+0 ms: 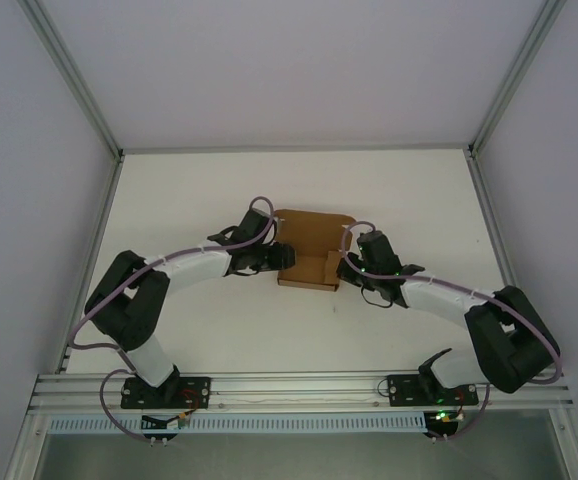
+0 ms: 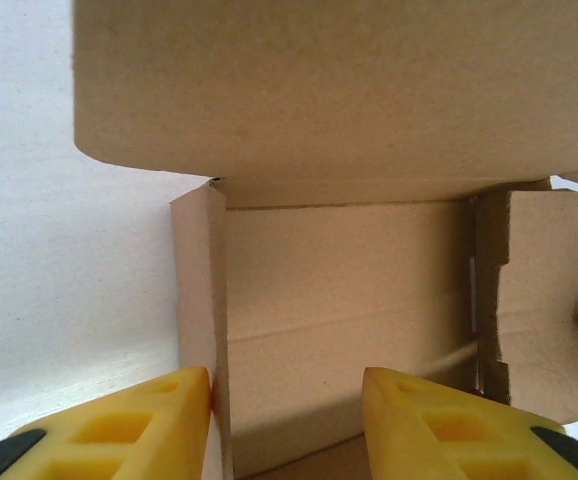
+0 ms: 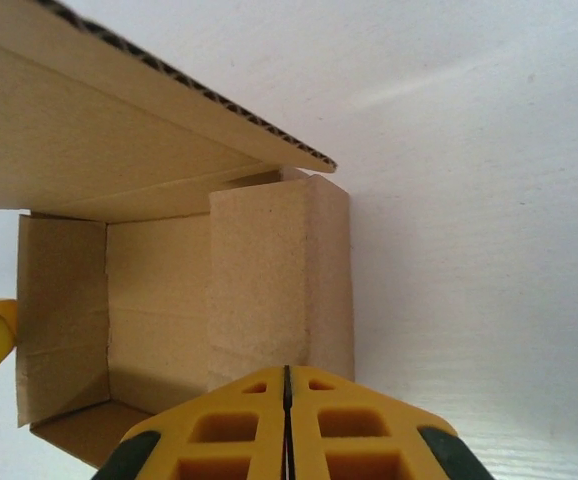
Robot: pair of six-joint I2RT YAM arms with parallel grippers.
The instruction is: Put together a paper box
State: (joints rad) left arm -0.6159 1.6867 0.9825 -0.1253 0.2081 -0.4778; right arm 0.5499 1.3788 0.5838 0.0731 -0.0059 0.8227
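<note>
The paper box (image 1: 314, 250) is plain brown cardboard, half folded, in the middle of the white table. Its big lid panel (image 2: 339, 90) stands open at the back of the tray. My left gripper (image 1: 277, 258) is at the box's left side. In the left wrist view the left gripper (image 2: 287, 385) is open and straddles the upright side wall (image 2: 201, 300), which touches the outer finger (image 2: 159, 410) while the other finger (image 2: 439, 420) is inside the tray. My right gripper (image 1: 347, 262) is at the right side. In the right wrist view the right gripper (image 3: 287, 372) is shut, its tips right at the folded side wall (image 3: 279, 280).
The white table (image 1: 219, 330) spreads on all sides of the box. Aluminium frame rails (image 1: 299, 390) run along the near edge, and posts (image 1: 79, 90) stand at the far corners. Cables loop over both arms.
</note>
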